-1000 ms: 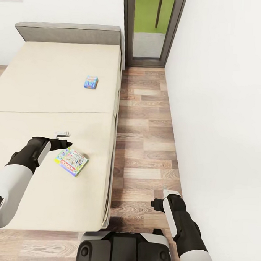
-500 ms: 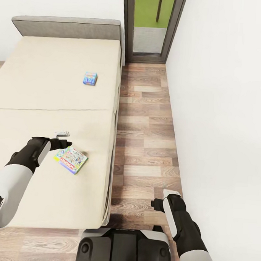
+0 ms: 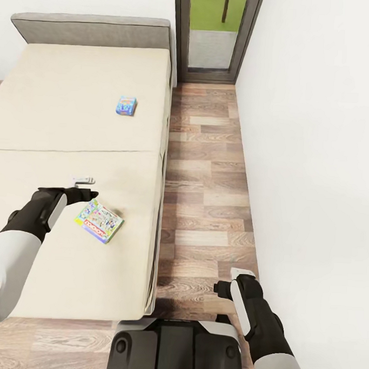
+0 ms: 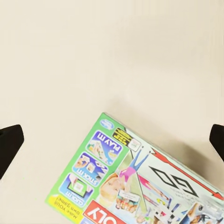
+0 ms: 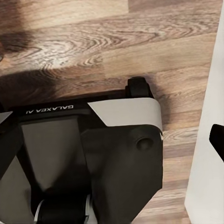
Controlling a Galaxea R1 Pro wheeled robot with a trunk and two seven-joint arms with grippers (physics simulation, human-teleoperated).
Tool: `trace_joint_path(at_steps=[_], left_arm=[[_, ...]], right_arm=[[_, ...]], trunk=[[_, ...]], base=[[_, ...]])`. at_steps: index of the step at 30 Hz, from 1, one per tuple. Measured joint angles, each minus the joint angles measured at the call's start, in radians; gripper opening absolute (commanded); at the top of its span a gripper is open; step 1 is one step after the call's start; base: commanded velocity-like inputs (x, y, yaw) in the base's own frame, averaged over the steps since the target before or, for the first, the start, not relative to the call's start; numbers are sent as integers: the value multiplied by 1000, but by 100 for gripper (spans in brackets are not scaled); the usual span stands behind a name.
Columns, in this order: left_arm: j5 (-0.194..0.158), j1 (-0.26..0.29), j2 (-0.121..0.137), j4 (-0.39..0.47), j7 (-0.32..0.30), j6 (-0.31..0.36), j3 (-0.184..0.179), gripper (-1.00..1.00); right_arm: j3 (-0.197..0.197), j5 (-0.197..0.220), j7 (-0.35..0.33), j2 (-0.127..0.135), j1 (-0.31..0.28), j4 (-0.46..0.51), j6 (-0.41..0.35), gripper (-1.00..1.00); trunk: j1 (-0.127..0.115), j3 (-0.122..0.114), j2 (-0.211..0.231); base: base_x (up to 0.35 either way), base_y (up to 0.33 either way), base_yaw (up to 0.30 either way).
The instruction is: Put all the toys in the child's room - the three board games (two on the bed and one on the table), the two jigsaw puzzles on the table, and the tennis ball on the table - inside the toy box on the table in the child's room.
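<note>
Black fingertips of the left gripper (image 4: 112, 140) sit at opposite edges of the left wrist view, spread wide, with nothing between them but cream bedding and part of a game. That gripper (image 3: 84, 189) hangs over the bed (image 3: 73, 146) in the head view, just at 11 o'clock of the near game (image 3: 99, 220), above it and not touching. The game lies flat and askew near the bed's right edge; its green-bordered lid shows in the left wrist view (image 4: 135, 179), cut off by the frame so that only a corner and some upside-down lettering can be read.

The far game (image 3: 126, 105), a small blue box, lies at 12 o'clock of the near one, well apart from it and closer to the grey headboard (image 3: 92, 29). Its print is too small to make out.

The right gripper (image 3: 229, 281) hangs over the wood floor (image 3: 207, 169) at about 4 o'clock of the bed, beside the white wall (image 3: 315, 159). In the right wrist view one dark fingertip (image 5: 217, 139) shows at the edge and another sits at the opposite edge, so the jaws stand apart and hold nothing; below them is the robot's base (image 5: 93, 154), marked with lettering, on the floor.

A door (image 3: 216, 34) stands at 12 o'clock, with green seen through its glass and its top cut off.
</note>
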State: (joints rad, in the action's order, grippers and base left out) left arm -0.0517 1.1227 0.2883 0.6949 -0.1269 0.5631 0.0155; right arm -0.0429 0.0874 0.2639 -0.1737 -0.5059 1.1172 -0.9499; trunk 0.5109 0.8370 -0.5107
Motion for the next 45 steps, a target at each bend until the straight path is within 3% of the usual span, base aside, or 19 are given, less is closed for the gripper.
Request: trace_joint_path(at_steps=[13,45], left_arm=[[-6,33,9,38,4,4,1,100],[-8,35,7,39,-1,-2,1,100]], right_arm=[[0,-1,0,0,0,0,0,100],[0,-1,0,0,0,0,0,100]], trunk=[[0,21,0],[0,74,0]], base=[[0,0,0],[0,0,0]])
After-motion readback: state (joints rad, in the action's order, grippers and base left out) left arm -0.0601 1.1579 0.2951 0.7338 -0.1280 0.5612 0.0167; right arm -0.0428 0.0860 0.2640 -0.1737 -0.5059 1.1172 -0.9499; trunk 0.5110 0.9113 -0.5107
